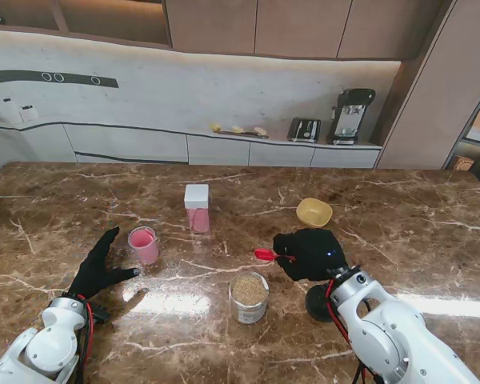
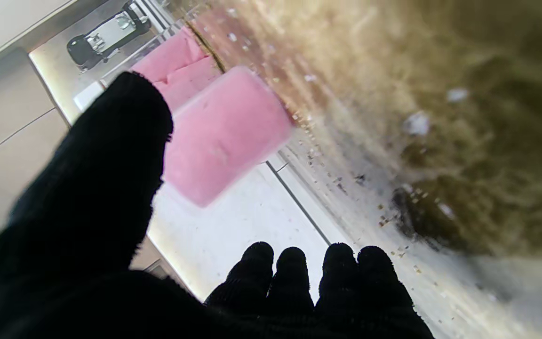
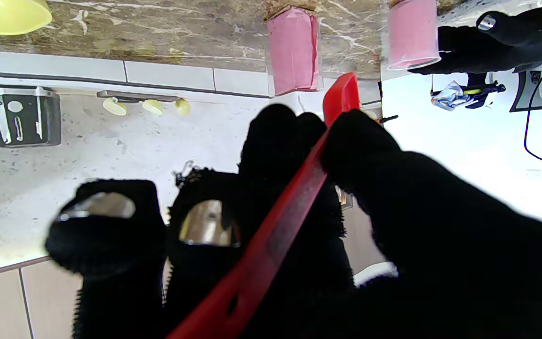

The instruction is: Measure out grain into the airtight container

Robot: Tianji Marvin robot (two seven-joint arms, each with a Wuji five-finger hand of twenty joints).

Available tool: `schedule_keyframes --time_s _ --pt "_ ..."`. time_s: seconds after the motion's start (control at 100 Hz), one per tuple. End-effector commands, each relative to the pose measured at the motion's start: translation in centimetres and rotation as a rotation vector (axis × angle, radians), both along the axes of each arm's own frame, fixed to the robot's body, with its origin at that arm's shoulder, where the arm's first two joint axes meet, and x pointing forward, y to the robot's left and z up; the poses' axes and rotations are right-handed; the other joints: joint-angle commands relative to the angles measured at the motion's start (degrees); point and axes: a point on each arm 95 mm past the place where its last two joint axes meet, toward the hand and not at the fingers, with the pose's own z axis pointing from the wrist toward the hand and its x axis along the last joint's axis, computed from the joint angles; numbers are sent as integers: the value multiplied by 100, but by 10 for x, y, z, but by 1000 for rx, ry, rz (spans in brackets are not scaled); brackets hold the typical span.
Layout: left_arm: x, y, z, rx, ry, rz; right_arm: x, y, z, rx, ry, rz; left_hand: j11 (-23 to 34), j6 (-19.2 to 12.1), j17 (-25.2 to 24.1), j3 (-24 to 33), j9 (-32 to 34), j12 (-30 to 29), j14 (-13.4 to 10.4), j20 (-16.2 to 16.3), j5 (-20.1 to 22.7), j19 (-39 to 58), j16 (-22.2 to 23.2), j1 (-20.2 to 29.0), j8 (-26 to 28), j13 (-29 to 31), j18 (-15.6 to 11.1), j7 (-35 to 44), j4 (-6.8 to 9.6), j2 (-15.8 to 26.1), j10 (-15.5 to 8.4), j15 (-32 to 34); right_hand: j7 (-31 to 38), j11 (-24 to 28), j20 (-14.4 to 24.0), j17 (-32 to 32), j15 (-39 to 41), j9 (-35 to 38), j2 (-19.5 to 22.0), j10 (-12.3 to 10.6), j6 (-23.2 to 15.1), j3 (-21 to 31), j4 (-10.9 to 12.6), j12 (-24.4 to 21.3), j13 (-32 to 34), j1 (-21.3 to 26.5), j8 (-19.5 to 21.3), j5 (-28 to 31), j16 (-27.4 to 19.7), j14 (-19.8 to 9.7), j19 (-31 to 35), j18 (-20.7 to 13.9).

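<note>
A: Risks from here?

B: Nearest: grain jar [image 1: 249, 298], full, standing alone. Right hand [image 1: 310, 254] just beyond it, clenched on red scoop [image 1: 265, 254], bowl end jutting toward pink cup [image 1: 144, 245]. Thin pinch between thumb and fingers [image 3: 275, 141], so handle likely to twist under load and spill grain on marble table [image 1: 400, 240]. Dark round thing beside right wrist, can't identify.

A: Left side?

B: Left hand [image 1: 100, 266] released, fingers spread, just beside pink cup, not gripping. Could knock it.

A: Target?

B: Airtight container [image 1: 197, 207] beyond jar, white lid apparently on. Blocks pouring. Yellow bowl [image 1: 314, 212] beyond right hand, out of path.
</note>
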Motion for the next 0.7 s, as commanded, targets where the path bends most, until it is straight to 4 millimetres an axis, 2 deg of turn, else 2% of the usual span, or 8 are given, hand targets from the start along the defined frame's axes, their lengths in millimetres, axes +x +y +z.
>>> schedule_keyframes --time_s 0.0,0.1,0.15,0.25,0.35,0.52,0.6,0.69 --pt "0 -4 -6 -12 15 11 1 -4 -2 -17 23 -9 187 13 8 127 64 -83 -189 -95 -281 228 55 -58 79 120 -227 -58 -211 -231 -101 43 130 108 99 101 204 295 93 0 -849 417 -8 130 215 138 285 250 179 -463 116 -50" --pt "6 -8 -10 -25 29 14 2 -4 -1 -23 25 -8 313 -208 -37 116 137 -185 -203 -174 -269 254 58 -159 198 128 -234 -19 -264 -304 -194 35 123 107 98 100 203 289 104 -4 -882 407 -7 133 215 137 305 246 179 -463 118 -53" --pt "9 -10 -11 -42 39 11 2 -4 -1 -24 25 -7 421 -507 -69 137 161 -253 -187 -295 -286 108 59 -190 401 67 -212 -6 -308 -417 -261 8 120 107 97 100 202 288 103 -6 -882 402 -8 135 215 132 311 247 178 -464 118 -53" --pt "17 -13 -12 -64 74 -9 2 -4 -1 -27 26 -4 504 -867 -102 464 166 -284 -200 -320 -271 -220 60 -418 711 -30 -236 130 -425 -647 -240 -29 107 109 99 81 196 284 103 -12 -907 403 -7 140 217 120 331 243 176 -487 127 -70" --pt "25 -14 -13 -63 103 -25 1 -4 -1 -29 30 -5 482 -798 -83 671 181 -281 -186 -261 -222 -389 70 -537 761 -48 -238 247 -476 -760 -233 -19 102 109 104 66 197 274 110 -24 -927 408 -6 144 217 117 353 249 176 -493 153 -90" --pt "36 -15 -15 -74 149 -49 2 -6 -2 -44 34 -8 545 -1096 -140 954 176 -130 -65 -145 -172 -690 96 -692 770 -269 -127 946 -547 -886 -182 -57 84 125 107 18 201 265 130 -49 -976 400 -11 162 218 98 396 242 176 -496 182 -111" --pt "40 -17 -15 -93 167 -56 3 -8 -2 -48 38 -12 319 -1327 -112 989 57 -98 -15 -229 -179 -846 130 -677 738 -385 -50 1120 -550 -904 -188 -59 73 126 115 -4 207 264 132 -49 -987 397 -11 165 218 97 408 240 178 -489 216 -121" --pt "45 -17 -16 -89 187 -67 4 -8 -1 -51 41 -13 274 -1472 -140 975 26 -35 17 -265 -159 -894 109 -680 755 -435 201 1224 -551 -893 -178 -127 63 125 115 -11 210 264 134 -49 -988 392 -11 168 218 95 420 242 177 -492 240 -128"
